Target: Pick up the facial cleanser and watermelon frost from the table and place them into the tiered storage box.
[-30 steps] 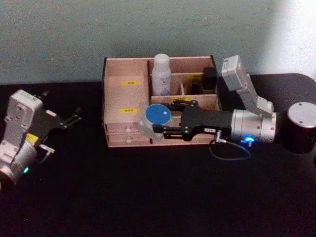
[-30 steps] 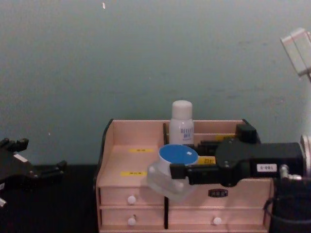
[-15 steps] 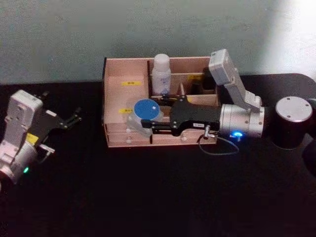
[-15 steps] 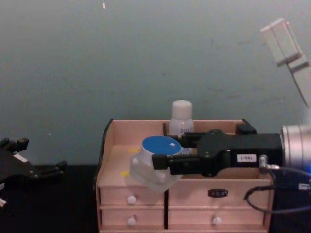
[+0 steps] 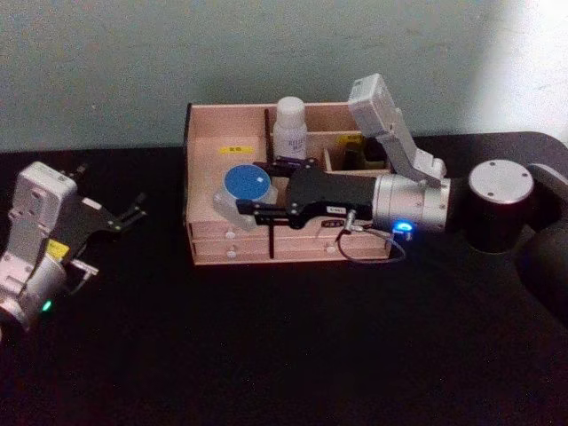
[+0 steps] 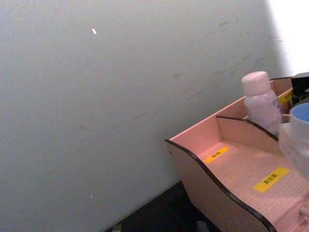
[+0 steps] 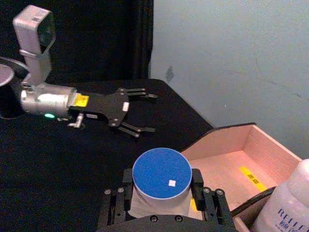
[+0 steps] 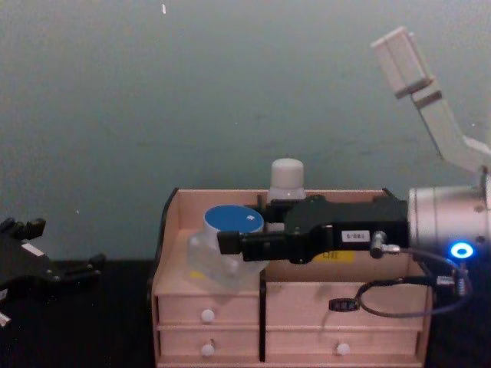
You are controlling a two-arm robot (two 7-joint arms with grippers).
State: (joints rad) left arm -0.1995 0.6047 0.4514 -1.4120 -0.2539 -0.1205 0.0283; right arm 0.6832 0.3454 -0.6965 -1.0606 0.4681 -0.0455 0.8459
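Squat clear jar of watermelon frost [image 5: 241, 190] with round bright blue lid, gripped at its sides by the black fingers [image 7: 197, 182] of the right gripper [image 5: 248, 202] and held above the wide left-hand stepped compartment of the tiered storage box [image 5: 206, 151]. Not resting on the shelf as far as the chest view tells: jar [image 8: 219, 247] hanging slightly tilted in front of the yellow labels, lid up.

Just behind and to the right of the jar, a tall white cylindrical bottle of facial cleanser [image 5: 289, 129] with rounded white cap and blue lettering, standing upright in a rear compartment of the pale wooden organizer with dark edges; cap [image 8: 288, 173] rising over the black gripper body. Below, small drawers with white knobs [image 8: 207, 315] along the box front.

Right arm reaching in from the right across the box's top, blue light [image 8: 461, 250] glowing on its silver wrist.

Off to the left, well apart from the box, left gripper [image 5: 124, 215] low over the black table [image 5: 284, 355], black fingers [image 7: 137, 92] spread apart, holding nothing.
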